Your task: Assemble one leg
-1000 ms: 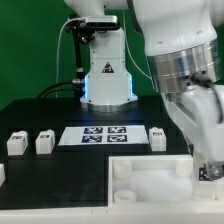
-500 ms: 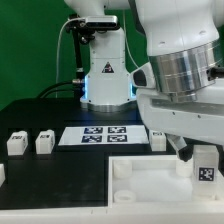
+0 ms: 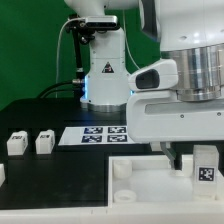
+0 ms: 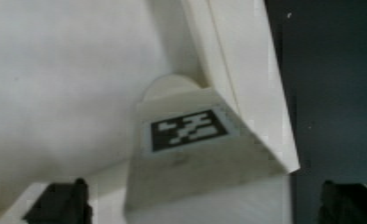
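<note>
Exterior view: your leg (image 3: 206,166) stands upright at the tray's (image 3: 140,161) corner on the exterior view's right, its tag facing the camera, right under the arm (you can't tell whether it sits in a socket).

Wrist view: the gripper (image 4: 201,200) is spread wide and holds nothing. Its fingertips (image 4: 59,200) flank the leg, apparently with a gap on each side.

Expect a light, stiff block with smooth, slippery plastic faces. Pinch it squarely on two opposite flat sides, about mid-height, so it can't twist out.
</note>
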